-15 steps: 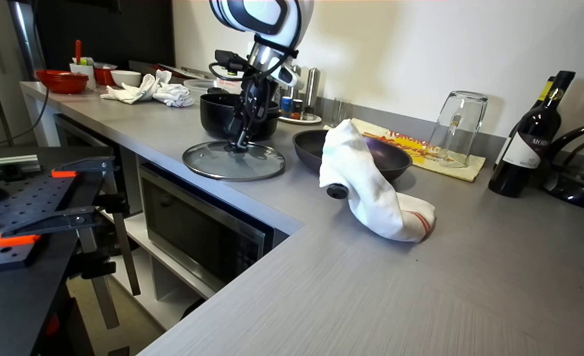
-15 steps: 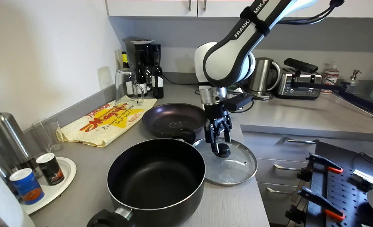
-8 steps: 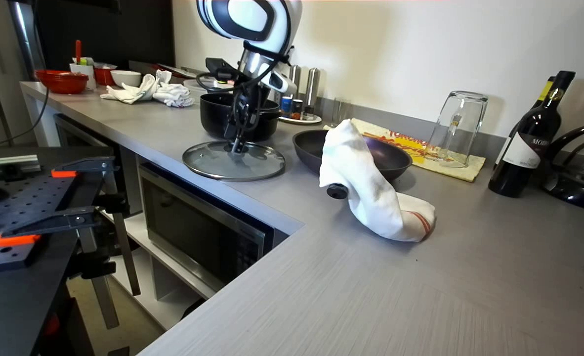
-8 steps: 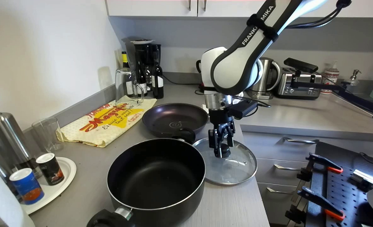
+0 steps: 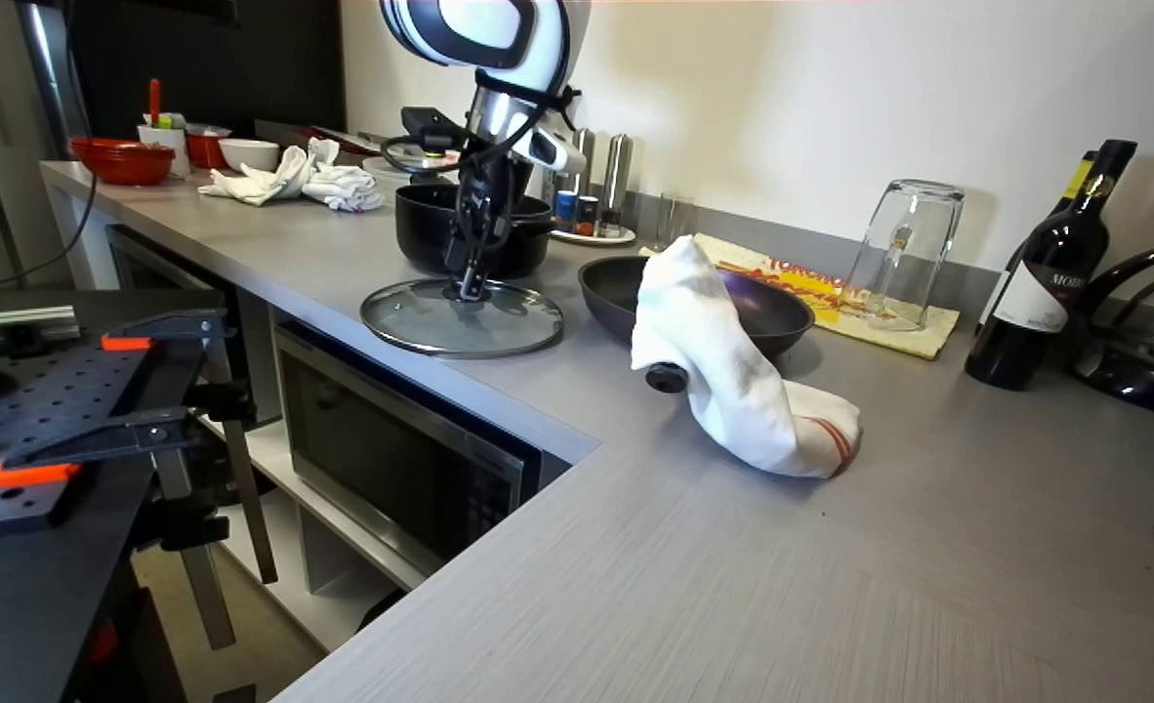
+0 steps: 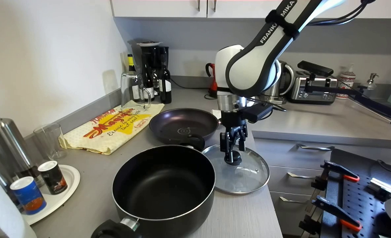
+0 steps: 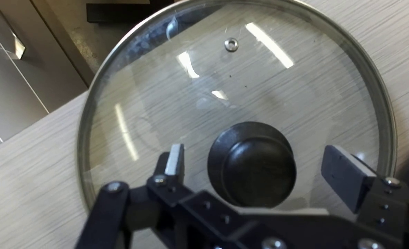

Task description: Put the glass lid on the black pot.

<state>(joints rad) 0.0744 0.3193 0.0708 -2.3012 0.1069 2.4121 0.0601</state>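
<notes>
- Gray table (image 5: 714, 566): frying pan (image 6: 182, 124) near black pot (image 6: 164, 185), white towel (image 5: 728, 371) hiding part of pan in an exterior view.
- Arm (image 6: 248, 72) bent, lower end pointing down; jaws apart, I see a gap each side of knob (image 7: 256, 166).
- Glass lid (image 7: 237, 109) flat at table edge, just beside pot; clear, metal rim, bright reflections.

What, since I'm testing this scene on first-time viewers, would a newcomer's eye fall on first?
In an exterior view, the uncovered black pot dominates the foreground. In the wrist view, the open gripper frames the black knob of the glass lid, which lies on the counter. In an exterior view, the white cloth stands out in front of the dark frying pan.
</notes>
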